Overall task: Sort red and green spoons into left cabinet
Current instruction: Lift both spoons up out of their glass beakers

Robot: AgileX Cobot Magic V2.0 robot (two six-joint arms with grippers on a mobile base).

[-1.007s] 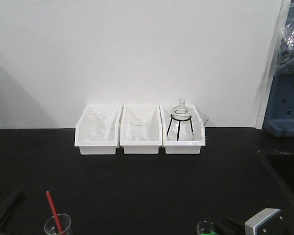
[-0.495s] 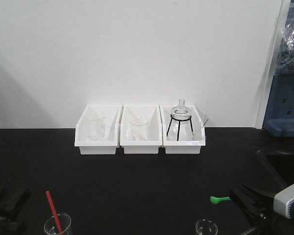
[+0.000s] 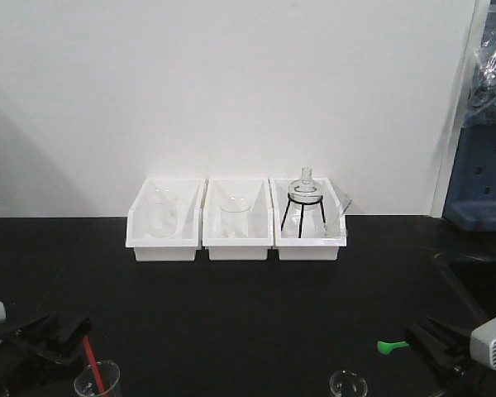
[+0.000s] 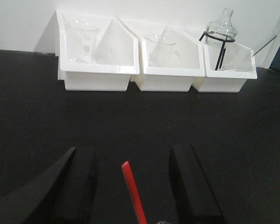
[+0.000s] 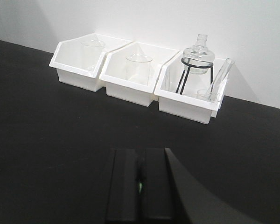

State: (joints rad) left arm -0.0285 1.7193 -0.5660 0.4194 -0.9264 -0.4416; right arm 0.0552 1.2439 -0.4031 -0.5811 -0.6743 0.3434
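Fingers on our right gripper (image 5: 140, 155) pinched the green spoon (image 3: 392, 345), barely visible wrist-side; our left gripper (image 4: 130, 156) gaped around the red spoon (image 4: 133, 191).

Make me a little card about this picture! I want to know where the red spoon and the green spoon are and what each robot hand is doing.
red spoon: leaning in a glass beaker, not gripped
green spoon: held above the black table, bowl end sticking out
left gripper: jaws open, one on each side of the red spoon
right gripper: jaws shut on the green spoon
behind: three white bins with glassware inside
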